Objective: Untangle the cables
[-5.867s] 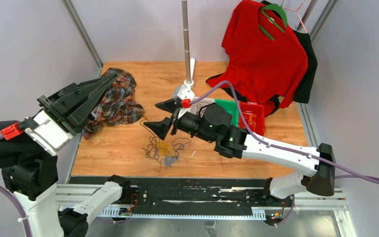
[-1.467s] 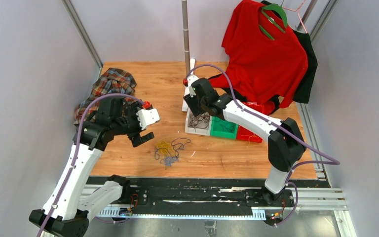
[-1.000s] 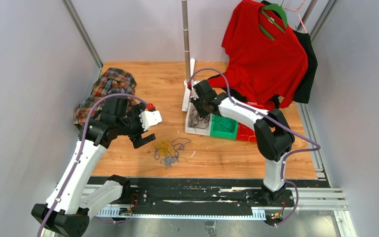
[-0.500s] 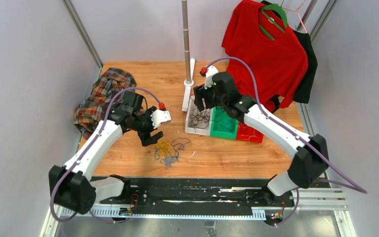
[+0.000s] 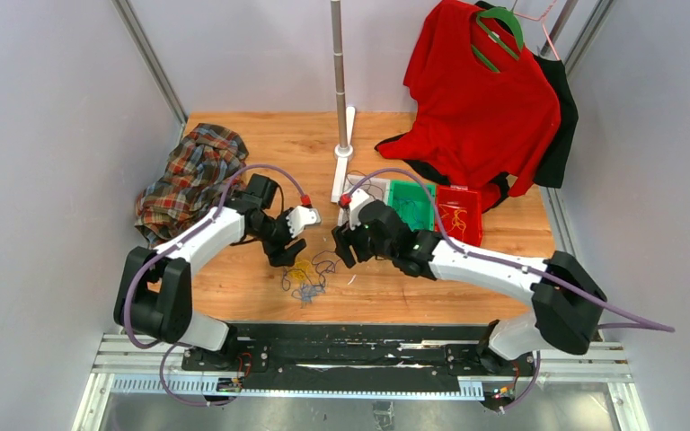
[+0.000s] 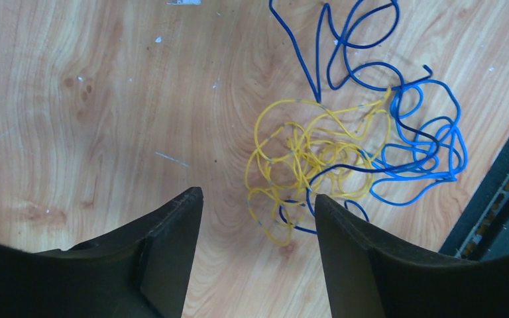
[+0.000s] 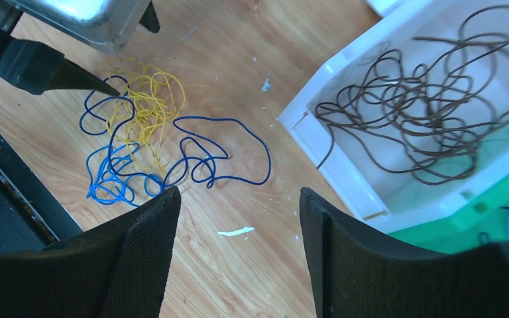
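Now, left gripper [image 6: 257, 199]: spread, empty, poised over the yellow cable [image 6: 305, 149].
Right gripper [image 7: 238, 192]: spread, empty, between tangle and white bin [image 7: 331, 165].
Cables: yellow cable laced through blue cable [image 6: 431, 142], by the table's [image 6: 73, 132] near edge.
Handling: probably light, limp, snag-prone; pinch an outer loop.

White links and black joints make up the left arm [image 5: 199, 242] and right arm [image 5: 485, 265]; a purple cable [image 5: 269, 168] runs along each. The left gripper [image 6: 257, 195] and right gripper [image 7: 238, 192] carry black wedge-shaped fingers [image 7: 142, 258].
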